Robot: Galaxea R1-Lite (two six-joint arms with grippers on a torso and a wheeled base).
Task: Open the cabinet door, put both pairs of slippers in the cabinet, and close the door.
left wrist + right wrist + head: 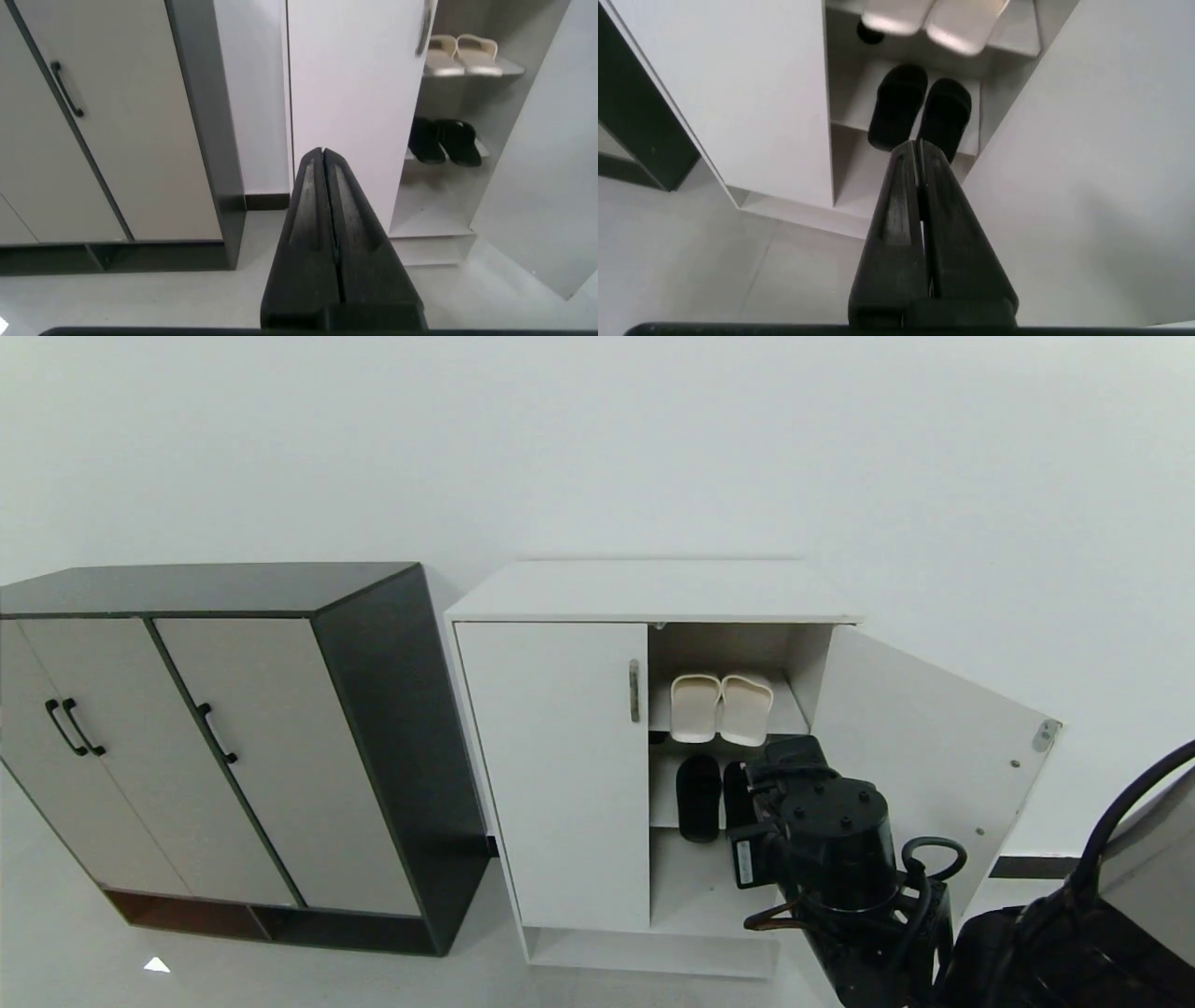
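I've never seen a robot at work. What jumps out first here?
The white cabinet, beside a dark grey cabinet, has its right door wide open. Inside, cream slippers sit on the top shelf and black slippers on the shelf below. The robot's black right arm is just before that opening, jaws shut.

White cabinet (653, 593) — rt door (924, 756) swung wide open. Cream slippers (721, 707) on upper shelf (792, 717); black pair (698, 795) side by side on mid shelf (661, 807).

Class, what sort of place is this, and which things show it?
Likely a home entryway, or a mock-up of one: a white cabinet with white slippers and black slippers on its shelves, and a grey cabinet beside it.
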